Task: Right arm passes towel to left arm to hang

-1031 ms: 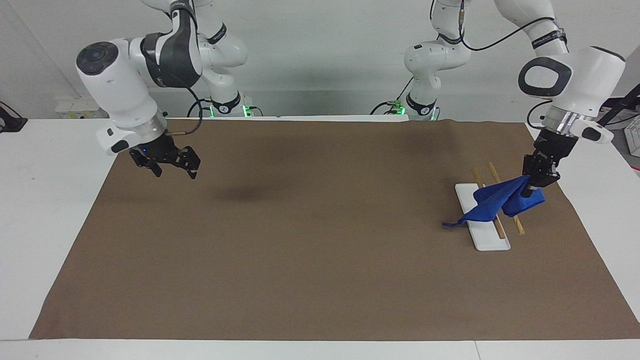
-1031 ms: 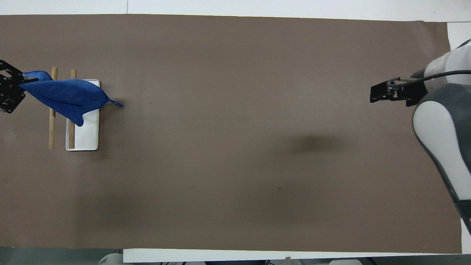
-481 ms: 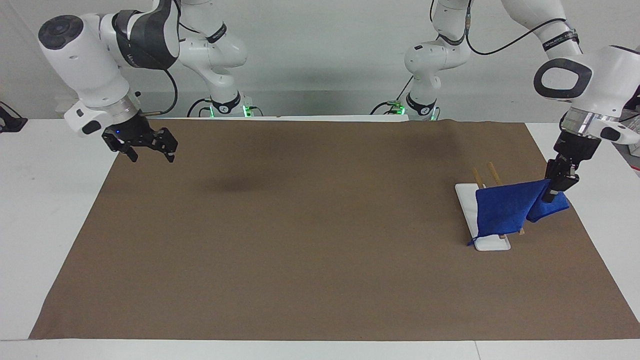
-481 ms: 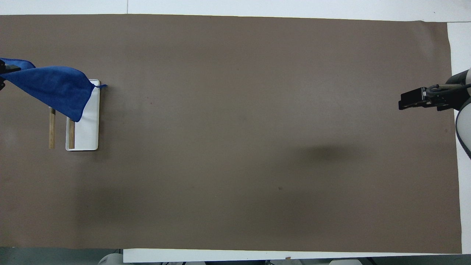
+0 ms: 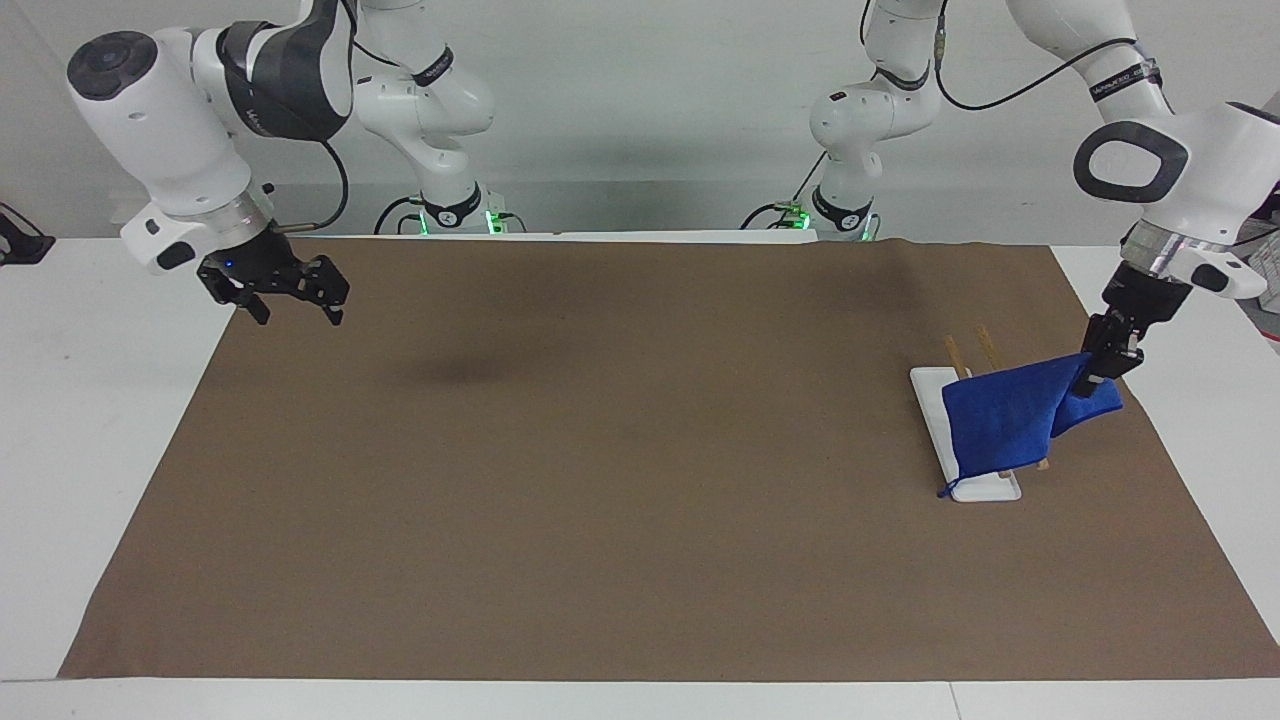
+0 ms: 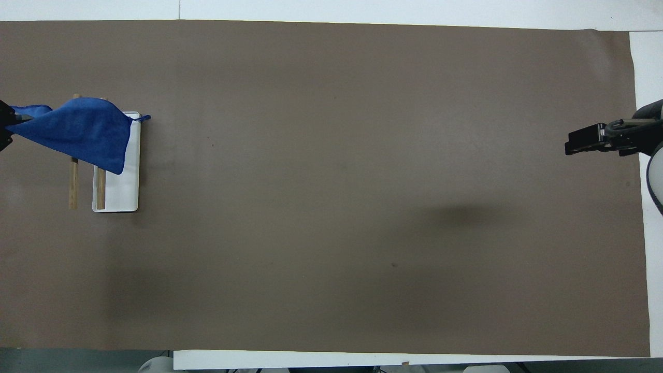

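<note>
The blue towel (image 5: 1003, 425) hangs from my left gripper (image 5: 1097, 376), which is shut on its upper corner. The towel drapes across two wooden rods (image 5: 956, 352) of a rack with a white base (image 5: 985, 487), at the left arm's end of the table. Its loop string dangles by the base's edge. In the overhead view the towel (image 6: 83, 129) covers the rods' (image 6: 73, 181) farther ends, and the left gripper (image 6: 4, 128) sits at the frame's edge. My right gripper (image 5: 298, 314) is open and empty, above the mat's corner at the right arm's end; it also shows in the overhead view (image 6: 574, 145).
A brown mat (image 5: 640, 520) covers most of the white table (image 5: 90, 420). The rack's white base (image 6: 124, 191) and rods are the only things standing on it. The arms' bases stand at the table's robot edge.
The left gripper has carried the towel outward over the rods, and the towel now hangs flat instead of trailing. The right gripper has drawn back and up toward its own end of the table.
</note>
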